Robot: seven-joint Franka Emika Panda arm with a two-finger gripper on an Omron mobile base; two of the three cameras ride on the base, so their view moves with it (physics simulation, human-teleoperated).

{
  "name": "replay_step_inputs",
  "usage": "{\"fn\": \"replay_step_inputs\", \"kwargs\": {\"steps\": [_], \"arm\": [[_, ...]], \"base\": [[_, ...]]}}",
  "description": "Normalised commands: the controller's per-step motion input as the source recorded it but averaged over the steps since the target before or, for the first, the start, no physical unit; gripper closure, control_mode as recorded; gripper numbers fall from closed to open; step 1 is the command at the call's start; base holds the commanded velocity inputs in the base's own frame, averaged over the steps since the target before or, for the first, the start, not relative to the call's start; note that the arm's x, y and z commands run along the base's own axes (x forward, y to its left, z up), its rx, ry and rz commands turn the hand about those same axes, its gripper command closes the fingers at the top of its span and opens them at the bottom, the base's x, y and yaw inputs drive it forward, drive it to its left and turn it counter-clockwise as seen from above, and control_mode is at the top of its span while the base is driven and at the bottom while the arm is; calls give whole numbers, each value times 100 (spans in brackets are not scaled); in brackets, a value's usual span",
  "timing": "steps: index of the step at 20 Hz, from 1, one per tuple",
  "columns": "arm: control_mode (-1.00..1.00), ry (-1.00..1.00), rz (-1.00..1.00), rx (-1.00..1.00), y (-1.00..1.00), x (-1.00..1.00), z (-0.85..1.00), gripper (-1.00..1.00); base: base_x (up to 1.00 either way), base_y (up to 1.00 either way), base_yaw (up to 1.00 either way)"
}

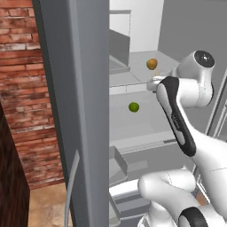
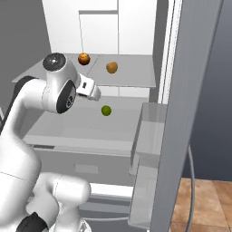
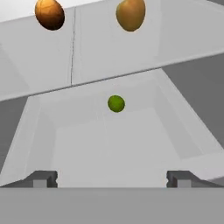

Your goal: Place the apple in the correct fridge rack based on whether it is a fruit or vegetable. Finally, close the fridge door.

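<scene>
The apple (image 1: 152,64) (image 2: 112,67) (image 3: 131,14), yellow-orange with a darker side, rests on the fridge rack (image 1: 133,73) (image 2: 131,74) (image 3: 175,39), the higher pale-grey shelf. My gripper (image 3: 112,179) (image 2: 95,95) (image 1: 153,84) hovers in front of and slightly below that shelf, apart from the apple, open with nothing between its fingertips. The fridge door (image 1: 75,111) (image 2: 190,113) stands open.
A rounder orange-brown fruit (image 2: 84,58) (image 3: 50,14) sits on the same shelf, left of the apple. A small green ball (image 1: 134,107) (image 2: 106,110) (image 3: 116,103) lies on the lower shelf (image 2: 68,127). Door bins (image 2: 147,136) hang on the open door at the right.
</scene>
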Motion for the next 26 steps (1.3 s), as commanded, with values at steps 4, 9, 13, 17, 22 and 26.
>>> {"fn": "replay_step_inputs", "kwargs": {"steps": [4, 9, 13, 17, 22, 26], "arm": [[-100, 16, 6, -4, 1, -77, -55, -100], [-100, 9, 0, -12, 6, -5, -27, -100], [-100, 0, 0, 0, 0, 0, 0, -100], [-100, 0, 0, 0, 0, 0, 0, -100], [100, 0, 0, 0, 0, -10, 0, -100], [100, 0, 0, 0, 0, 0, 0, -100]], "base": [[0, 0, 0], [0, 0, 0], [0, 0, 0], [0, 0, 0], [-14, 0, 0], [-52, 0, 0]]}}
